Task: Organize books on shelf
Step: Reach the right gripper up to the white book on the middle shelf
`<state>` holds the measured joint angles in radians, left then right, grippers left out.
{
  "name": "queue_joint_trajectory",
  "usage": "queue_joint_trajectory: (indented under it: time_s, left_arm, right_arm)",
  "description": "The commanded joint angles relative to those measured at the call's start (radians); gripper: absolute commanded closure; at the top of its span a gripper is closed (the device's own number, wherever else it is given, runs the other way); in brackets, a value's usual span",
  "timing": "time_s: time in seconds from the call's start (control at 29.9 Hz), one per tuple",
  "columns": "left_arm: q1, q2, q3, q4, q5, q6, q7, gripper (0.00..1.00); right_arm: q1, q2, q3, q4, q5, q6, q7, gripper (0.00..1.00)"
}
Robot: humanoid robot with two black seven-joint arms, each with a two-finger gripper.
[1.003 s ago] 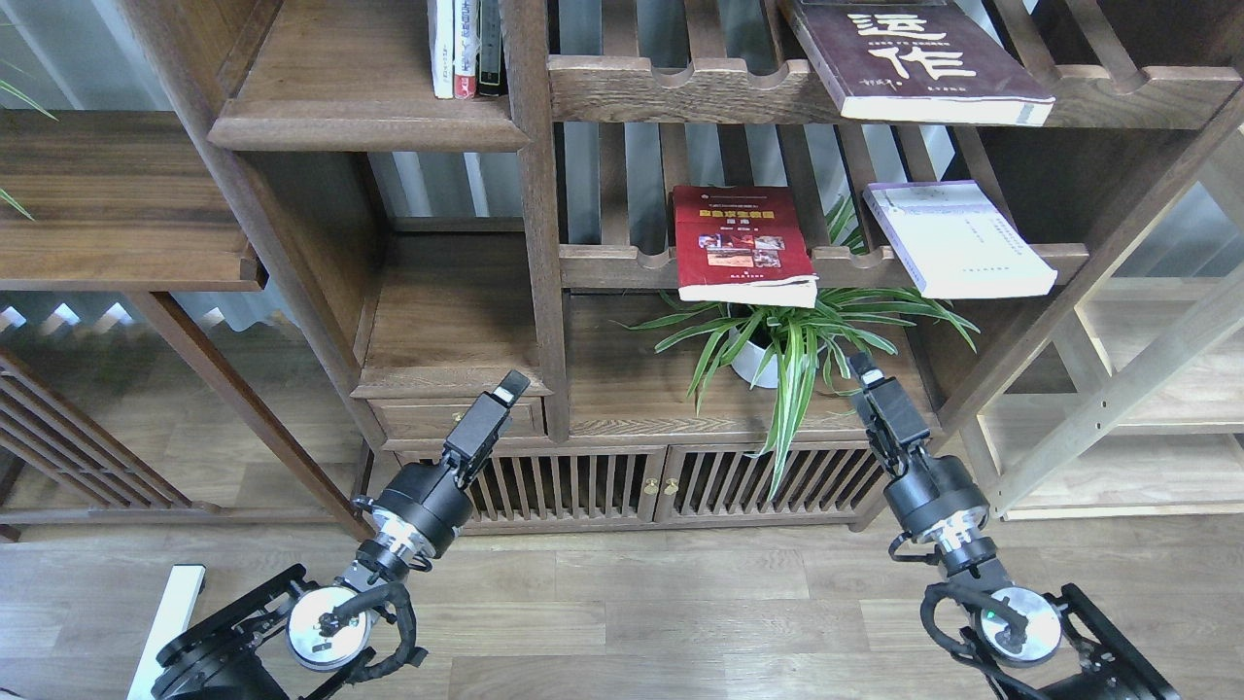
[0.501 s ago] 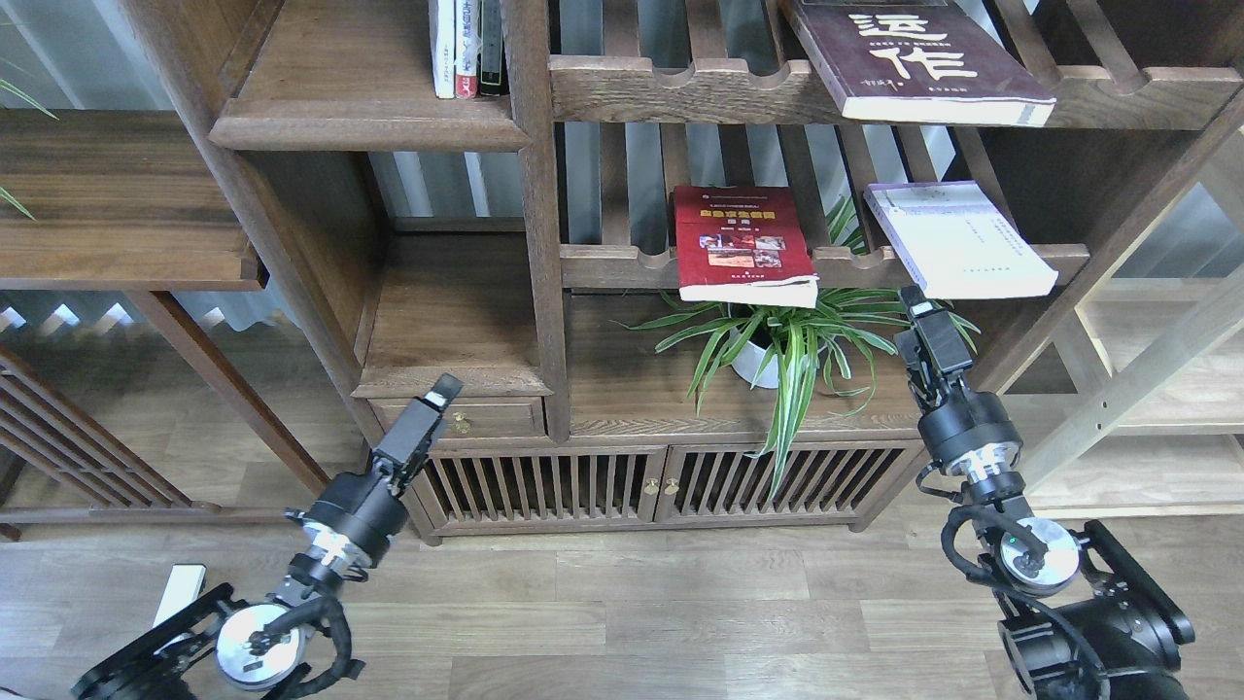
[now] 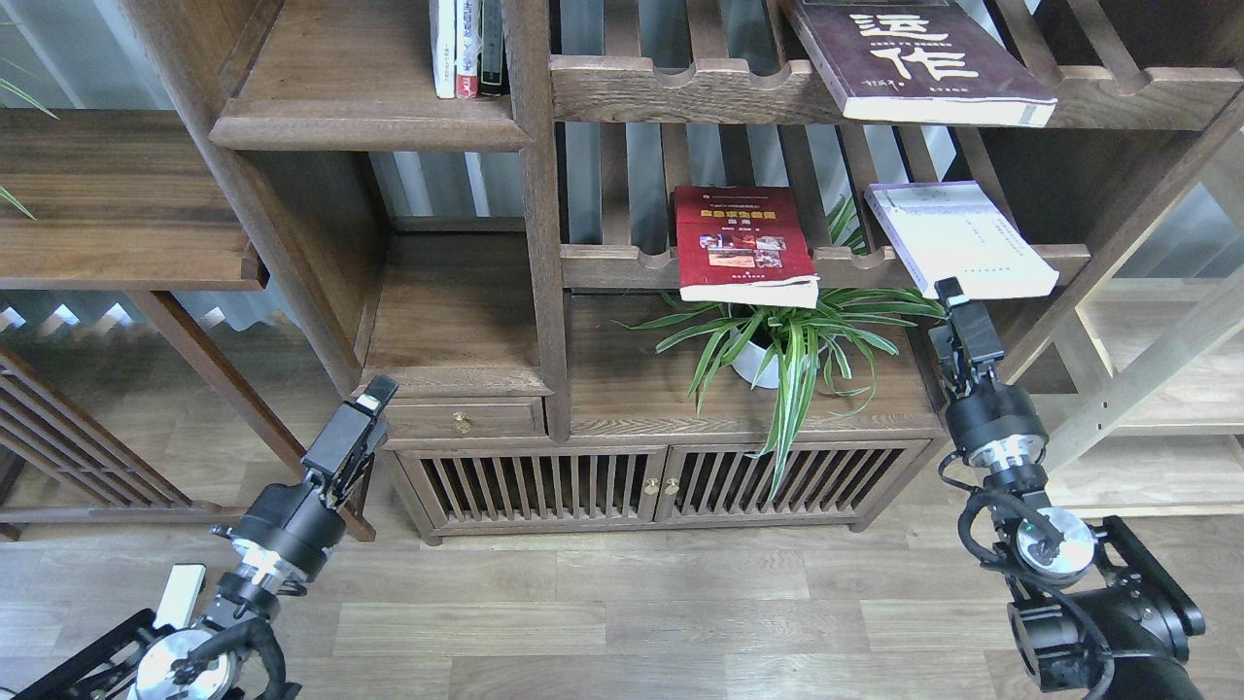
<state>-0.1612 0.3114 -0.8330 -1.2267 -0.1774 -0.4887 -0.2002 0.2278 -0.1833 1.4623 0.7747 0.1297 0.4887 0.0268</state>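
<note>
Three books lie flat on the slatted racks of the dark bookcase. The maroon book (image 3: 914, 58) with big white characters is on the upper rack. The red book (image 3: 743, 243) and the pale lavender-white book (image 3: 957, 238) sit on the middle rack, both overhanging its front rail. The solid walnut shelf (image 3: 330, 92) is at upper left. My right gripper (image 3: 950, 290) points up just under the pale book's near edge; its fingers cannot be told apart. My left gripper (image 3: 372, 394) hangs low by the drawer, holding nothing that I can see.
Thin white, red and dark volumes (image 3: 466, 49) stand at the shelf's right end. A potted spider plant (image 3: 777, 345) sits on the cabinet top (image 3: 632, 389) between the arms. A drawer (image 3: 462, 420) and slatted doors are below. Pale shelving (image 3: 1147, 408) stands right.
The left arm has moved to the left, away from the bookcase. The right gripper has risen up and to the right, from beside the plant to under the pale book.
</note>
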Motion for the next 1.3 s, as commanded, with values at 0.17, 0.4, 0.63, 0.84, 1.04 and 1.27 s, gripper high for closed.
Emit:
queue_joint_trajectory:
  time_s: [0.17, 0.4, 0.63, 0.84, 1.04, 1.27]
  left_arm:
    - [0.072, 0.026, -0.038, -0.088, -0.001, 0.000, 0.007, 0.01]
    - [0.121, 0.057, -0.063, -0.141, -0.001, 0.000, 0.008, 0.01]
    - [0.160, 0.083, -0.083, -0.175, -0.001, 0.000, 0.010, 0.01]
    - [0.204, 0.101, -0.100, -0.194, -0.001, 0.000, 0.010, 0.01]
    - [0.233, 0.104, -0.121, -0.211, -0.001, 0.000, 0.011, 0.01]
    - [0.255, 0.123, -0.130, -0.257, -0.001, 0.000, 0.012, 0.01]
  right_arm:
    - [0.039, 0.002, 0.003, -0.054, 0.018, 0.000, 0.005, 0.00]
    - [0.039, 0.007, 0.003, -0.077, 0.019, 0.000, 0.005, 0.00]
    - [0.094, 0.010, 0.003, -0.150, 0.019, 0.000, 0.004, 0.00]
    - [0.136, 0.007, 0.003, -0.176, 0.019, 0.000, 0.005, 0.00]
    - [0.163, 0.002, 0.003, -0.183, 0.018, 0.000, 0.005, 0.00]
    - [0.182, -0.008, 0.003, -0.221, 0.016, -0.085, 0.004, 0.00]
